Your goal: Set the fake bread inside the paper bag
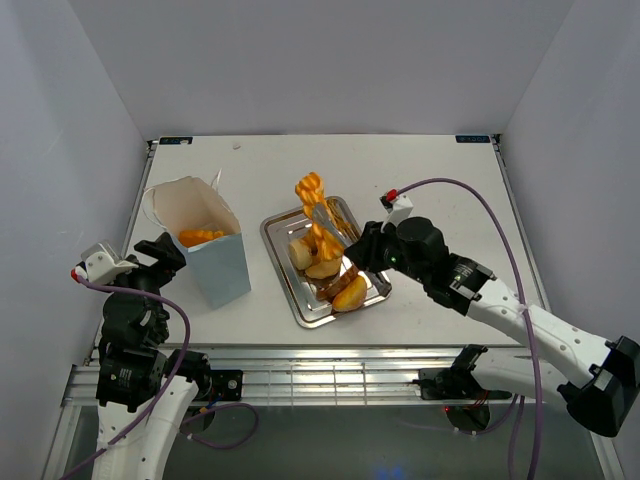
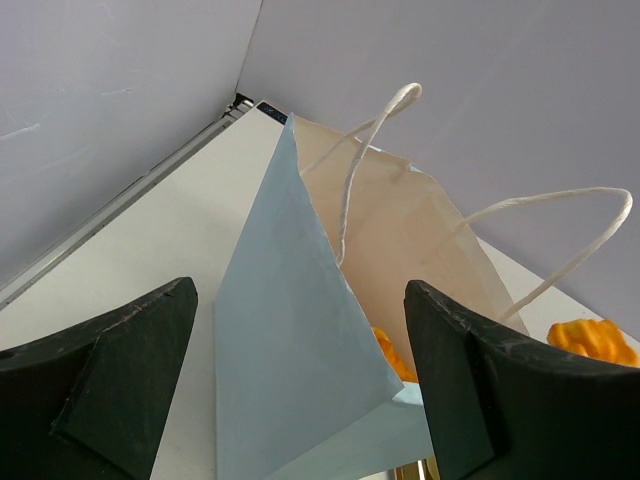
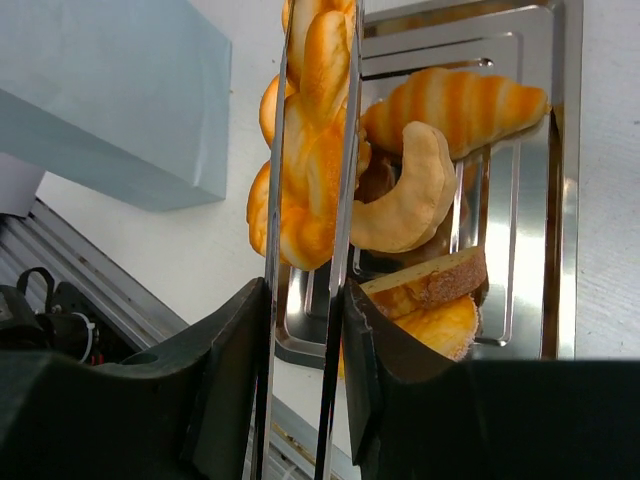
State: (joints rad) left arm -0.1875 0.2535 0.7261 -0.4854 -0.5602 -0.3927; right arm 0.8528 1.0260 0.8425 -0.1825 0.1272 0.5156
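Observation:
The pale blue paper bag (image 1: 218, 268) stands upright at the left, open, with an orange pastry (image 1: 200, 237) inside. My left gripper (image 1: 165, 250) is open, its fingers either side of the bag's near corner (image 2: 290, 330); I cannot tell if they touch it. My right gripper (image 1: 358, 250) is shut on metal tongs (image 1: 326, 222), and the tongs pinch a twisted orange pastry (image 1: 310, 188) above the far end of the tray. In the right wrist view the tongs (image 3: 346, 200) clamp this pastry (image 3: 305, 170). Several more pastries (image 1: 328, 272) lie on the tray.
The silver metal tray (image 1: 275, 255) lies at table centre, right of the bag. A striped croissant (image 3: 455, 105), a tan curved piece (image 3: 415, 205) and sliced pieces (image 3: 430, 300) rest in it. The bag's string handles (image 2: 360, 150) stick up. White walls enclose the table.

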